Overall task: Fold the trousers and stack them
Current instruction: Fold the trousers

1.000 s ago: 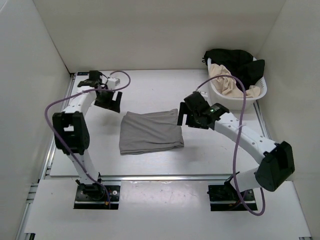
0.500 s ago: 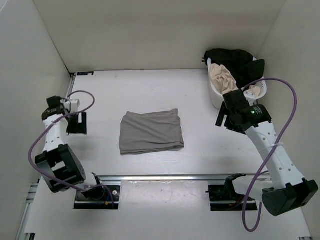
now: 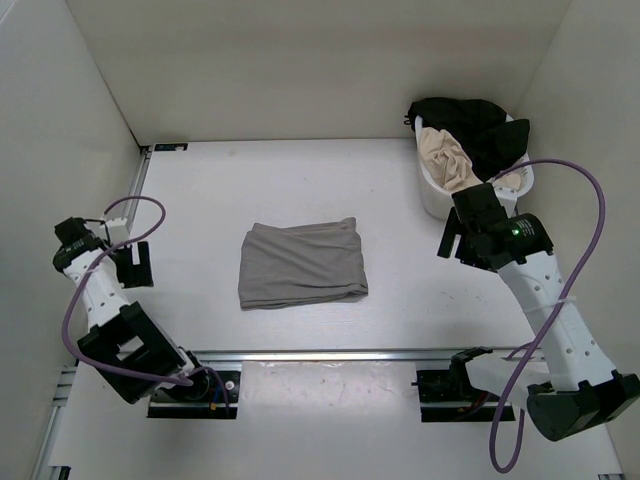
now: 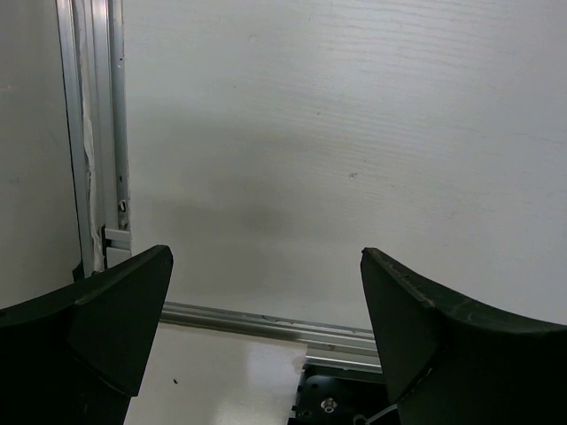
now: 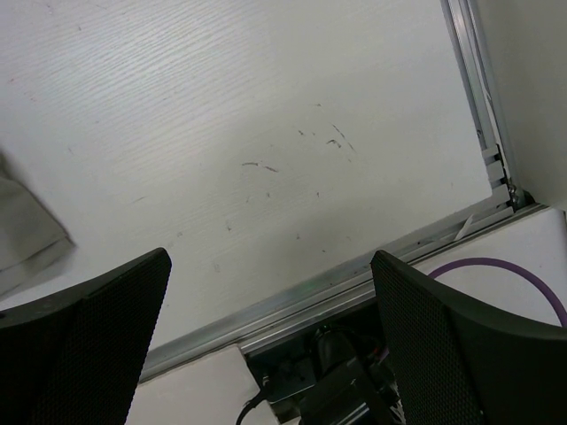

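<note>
The grey trousers [image 3: 302, 263] lie folded into a flat rectangle at the middle of the table; one corner of them shows at the left edge of the right wrist view [image 5: 22, 239]. My left gripper [image 3: 136, 264] is open and empty, pulled back to the table's left edge, well left of the trousers. My right gripper [image 3: 452, 236] is open and empty, right of the trousers and just in front of the basket. In the left wrist view the jaws stand wide apart [image 4: 266, 292] over bare table. In the right wrist view the jaws stand wide apart [image 5: 270, 292] over bare table.
A white laundry basket [image 3: 432, 190] at the back right holds a beige garment [image 3: 446, 157] and a black garment [image 3: 470, 125]. White walls enclose the table on three sides. An aluminium rail [image 3: 330, 353] runs along the near edge, with both arm bases below it.
Both arms have pulled away from the folded trousers: the left swung from the back left out to the left edge, the right from beside the trousers to near the basket. The trousers have not moved.
</note>
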`<state>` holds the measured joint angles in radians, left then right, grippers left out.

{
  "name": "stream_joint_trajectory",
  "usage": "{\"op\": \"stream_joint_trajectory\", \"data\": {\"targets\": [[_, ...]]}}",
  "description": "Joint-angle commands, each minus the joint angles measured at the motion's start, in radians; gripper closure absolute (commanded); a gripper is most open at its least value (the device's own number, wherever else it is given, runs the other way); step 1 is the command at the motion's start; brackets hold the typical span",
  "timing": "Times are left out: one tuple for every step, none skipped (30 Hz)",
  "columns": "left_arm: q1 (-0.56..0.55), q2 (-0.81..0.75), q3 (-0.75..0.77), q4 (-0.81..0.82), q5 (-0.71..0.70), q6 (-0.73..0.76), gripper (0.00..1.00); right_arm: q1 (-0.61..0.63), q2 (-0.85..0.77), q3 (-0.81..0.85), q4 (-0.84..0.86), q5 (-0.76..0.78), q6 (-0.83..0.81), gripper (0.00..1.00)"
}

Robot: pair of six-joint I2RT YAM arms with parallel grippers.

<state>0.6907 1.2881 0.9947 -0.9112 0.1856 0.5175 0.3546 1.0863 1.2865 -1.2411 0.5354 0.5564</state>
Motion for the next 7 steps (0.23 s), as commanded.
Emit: {"op": "stream_joint_trajectory", "data": {"targets": [[0.012, -0.032, 0.013, -0.009, 0.046, 0.035, 0.00, -0.002, -0.011, 0.005, -0.001, -0.002, -0.009, 0.01], [0.012, -0.032, 0.013, -0.018, 0.046, 0.035, 0.00, -0.002, -0.011, 0.005, -0.001, -0.002, -0.009, 0.01], [0.012, -0.032, 0.004, -0.018, 0.046, 0.044, 0.00, -0.002, -0.011, 0.005, -0.001, -0.011, -0.018, 0.01], [0.012, -0.041, 0.004, -0.018, 0.046, 0.044, 0.00, -0.002, -0.011, 0.005, 0.009, -0.011, -0.018, 0.01], [0.012, -0.041, -0.007, -0.018, 0.055, 0.044, 0.00, -0.002, -0.011, -0.004, 0.009, -0.011, -0.018, 0.01], [0.012, -0.041, -0.007, -0.018, 0.055, 0.044, 0.00, -0.002, -0.011, -0.004, 0.009, -0.011, -0.018, 0.01], [0.012, -0.041, -0.007, -0.018, 0.055, 0.044, 0.00, -0.002, -0.011, -0.004, 0.009, -0.011, -0.018, 0.01]]}}
